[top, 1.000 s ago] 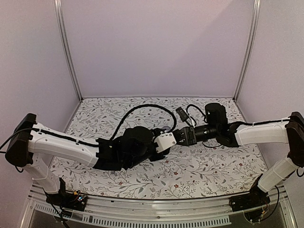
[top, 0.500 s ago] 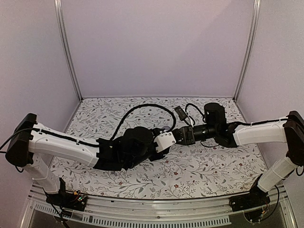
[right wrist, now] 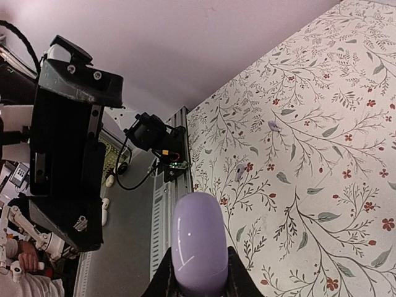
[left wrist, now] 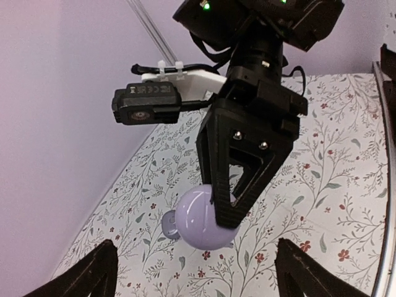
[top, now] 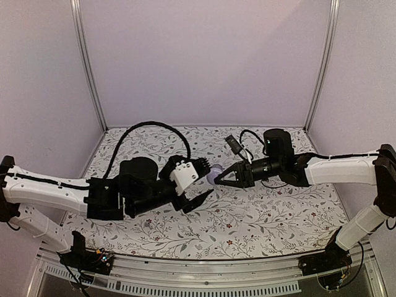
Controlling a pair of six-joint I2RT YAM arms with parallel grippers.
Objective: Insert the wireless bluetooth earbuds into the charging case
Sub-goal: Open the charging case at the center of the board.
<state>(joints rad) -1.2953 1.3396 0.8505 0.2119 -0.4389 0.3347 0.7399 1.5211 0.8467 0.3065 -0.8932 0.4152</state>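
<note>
Mid-table, over cloth (top: pixel 266 216): charging case (top: pixel 214 174) sits betw. fingers of R gripper (top: pixel 218 178), clear of the cloth. L gripper (top: pixel 203 181) just left of case, facing it, fingers wide apart, not touching. On cloth, beyond case in R wrist view: one earbud (right wrist: pixel 273 125); 2nd earbud (right wrist: pixel 240 172) near it, apart. Arms reach in from L & R.

We see a robotics lab cell: plain pale walls (top: pixel 204 62) framed by aluminium posts (top: pixel 88 62) enclose a flower-printed tablecloth (top: pixel 260 223), with the left arm (top: pixel 43 189) and the right arm (top: pixel 340 168) mounted by a slotted metal rail (top: pixel 204 275) beside bare circuit boards (top: pixel 99 258).
</note>
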